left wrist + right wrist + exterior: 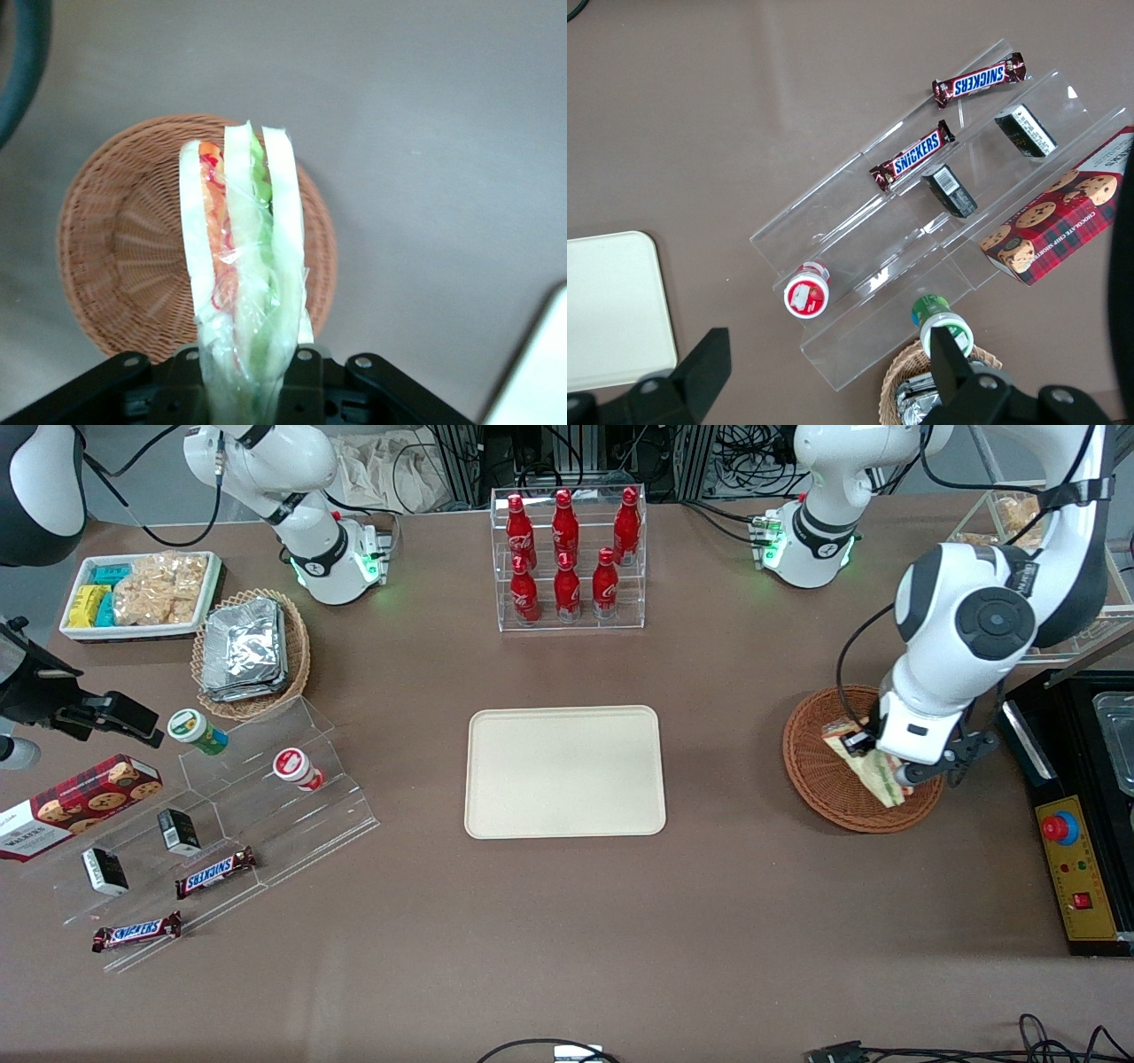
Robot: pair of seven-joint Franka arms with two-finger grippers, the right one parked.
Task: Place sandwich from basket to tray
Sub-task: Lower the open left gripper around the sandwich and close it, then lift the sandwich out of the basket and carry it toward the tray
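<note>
My left gripper (897, 772) is shut on the clear-wrapped sandwich (864, 766) and holds it lifted above the reddish-brown wicker basket (819, 775). In the left wrist view the sandwich (239, 266) stands between the black fingers (306, 385), its white bread and green, orange and red filling showing, with the basket (124, 248) empty below it. The cream-beige tray (565, 771) lies empty at the table's middle, apart from the basket; its corner shows in the left wrist view (540, 372).
A clear rack of red bottles (567, 558) stands farther from the camera than the tray. A control box with a red button (1076, 868) lies beside the basket at the working arm's end. Snack shelves (213, 824), a foil-packet basket (251, 651) and a white bin (142, 593) lie toward the parked arm's end.
</note>
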